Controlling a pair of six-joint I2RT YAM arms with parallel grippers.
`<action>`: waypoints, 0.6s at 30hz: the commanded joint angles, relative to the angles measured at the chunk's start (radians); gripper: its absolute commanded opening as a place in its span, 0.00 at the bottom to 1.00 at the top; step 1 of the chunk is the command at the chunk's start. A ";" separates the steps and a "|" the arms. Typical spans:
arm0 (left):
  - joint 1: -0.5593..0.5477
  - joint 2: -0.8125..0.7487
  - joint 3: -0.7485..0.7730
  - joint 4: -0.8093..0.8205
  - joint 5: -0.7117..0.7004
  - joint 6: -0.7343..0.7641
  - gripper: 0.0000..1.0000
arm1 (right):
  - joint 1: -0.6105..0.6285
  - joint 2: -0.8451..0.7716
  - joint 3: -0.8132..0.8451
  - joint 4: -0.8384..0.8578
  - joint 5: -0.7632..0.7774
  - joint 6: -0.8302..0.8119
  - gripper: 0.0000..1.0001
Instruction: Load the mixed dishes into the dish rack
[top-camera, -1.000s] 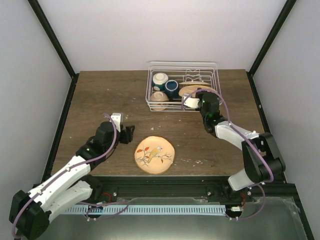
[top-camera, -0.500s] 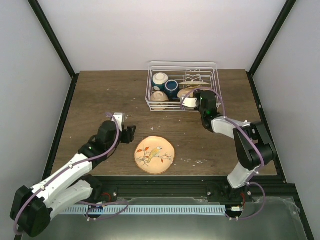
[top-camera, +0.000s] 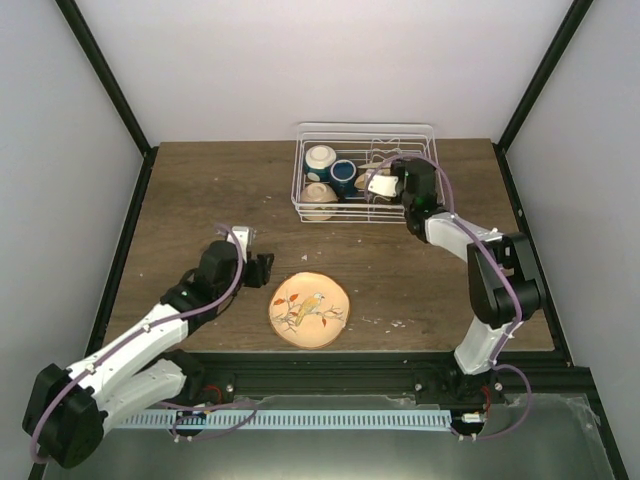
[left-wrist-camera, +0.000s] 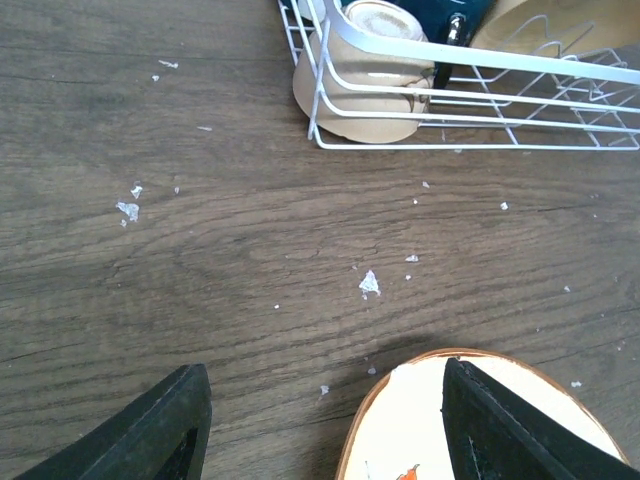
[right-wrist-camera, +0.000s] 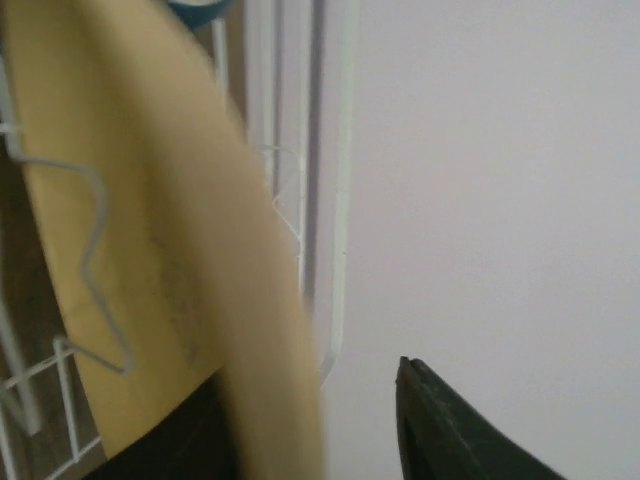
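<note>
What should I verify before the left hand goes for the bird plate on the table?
1. Left hand open: ok.
2. Bird plate lying flat, nothing on it: ok.
3. Left hand centred on it: not ok, the plate sits off toward one finger.
4. Right hand clear of the dish rack: not ok, it is at the rack.
5. Tan plate seated upright in the rack: cannot tell, the view is blurred.
6. Room there for a second plate: cannot tell.
</note>
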 joint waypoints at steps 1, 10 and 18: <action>0.004 0.018 0.002 0.020 0.013 -0.002 0.65 | -0.012 -0.020 0.054 0.065 -0.004 0.019 0.51; 0.006 0.120 -0.033 0.006 0.029 -0.043 0.66 | 0.025 -0.170 -0.058 -0.017 0.025 0.121 0.97; 0.005 0.196 -0.067 -0.003 0.006 -0.078 0.65 | 0.147 -0.340 -0.184 -0.207 0.116 0.381 1.00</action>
